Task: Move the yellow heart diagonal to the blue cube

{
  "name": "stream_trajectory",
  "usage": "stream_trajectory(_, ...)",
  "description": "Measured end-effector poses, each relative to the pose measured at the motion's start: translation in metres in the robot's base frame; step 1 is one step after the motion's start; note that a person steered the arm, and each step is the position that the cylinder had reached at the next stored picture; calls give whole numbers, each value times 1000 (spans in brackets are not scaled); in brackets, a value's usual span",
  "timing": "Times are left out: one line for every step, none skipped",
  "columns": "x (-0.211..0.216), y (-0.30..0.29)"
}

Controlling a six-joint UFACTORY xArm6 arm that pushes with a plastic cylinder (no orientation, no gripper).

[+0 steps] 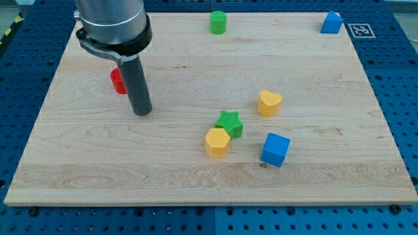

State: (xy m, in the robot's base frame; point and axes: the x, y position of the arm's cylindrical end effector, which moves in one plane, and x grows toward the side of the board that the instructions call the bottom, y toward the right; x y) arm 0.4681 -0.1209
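— Pincer? None fitted; nothing to tell as spread or pressed. Rod only, my tip stood on the table, well to the view's left of the central blocks.

— Nearest items?

— Blue cube, yellow hexagonal block touching green star.

— Task item?

— Yellow heart, just above the blue cube, apart from it.

— Farther?

— Red block partly hidden behind the rod; green cylinder and second blue block at the top edge.

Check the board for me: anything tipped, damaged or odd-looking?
Nothing stands out. All blocks sit flat on the board. The green star touches the yellow hexagon; the yellow heart and blue cube stand apart. My tip is beside the red block.
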Motion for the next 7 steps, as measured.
stream_trajectory(0, 0)
stream_trajectory(0, 15)
stream_trajectory(-1, 80)
stream_trajectory(-4, 145)
stream_trajectory(-4, 172)
stream_trajectory(-4, 209)
stream_trajectory(-4, 247)
